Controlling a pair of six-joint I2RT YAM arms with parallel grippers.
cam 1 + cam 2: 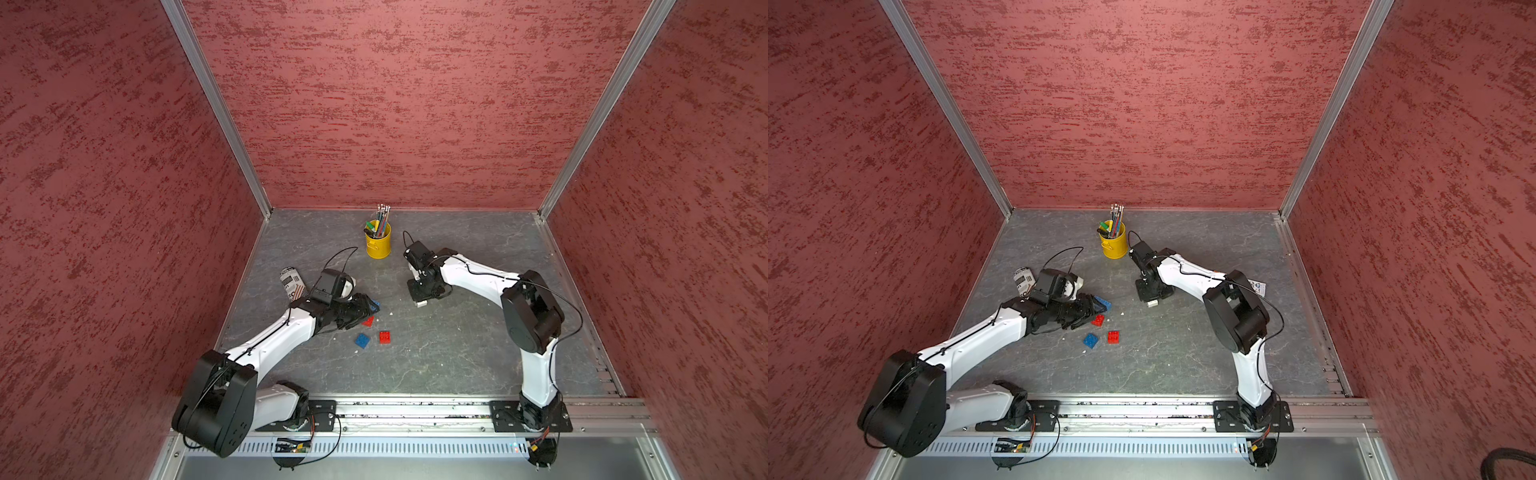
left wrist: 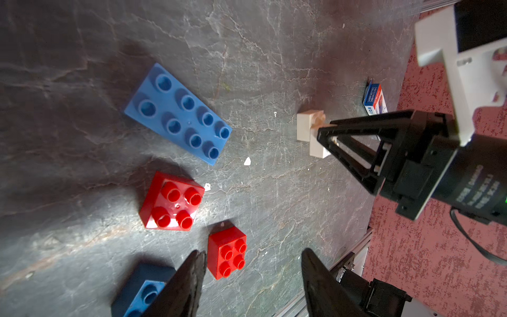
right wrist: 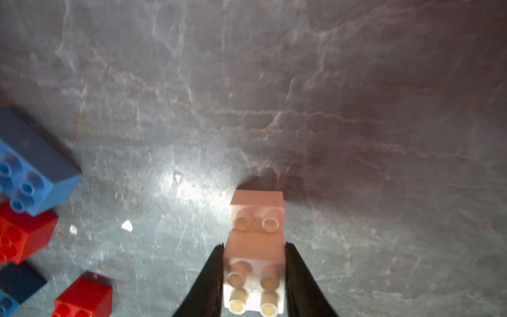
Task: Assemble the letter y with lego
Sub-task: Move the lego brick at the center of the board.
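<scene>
Lego (image 3: 258, 208), a white stepped pair clicked together on the table (image 3: 356, 109), looks light, stiff and slick, best pinched across flat sides as the right gripper (image 3: 253, 248) grips it, left gripper (image 2: 253, 252) spread near loose red bricks (image 2: 172, 201).

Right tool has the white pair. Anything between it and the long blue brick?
No brick in between: the table from the white pair in the right tool to the long blue brick carries only tiny white crumbs. In a top view, the left tool hangs open over that blue brick's end and may crowd it.
</scene>
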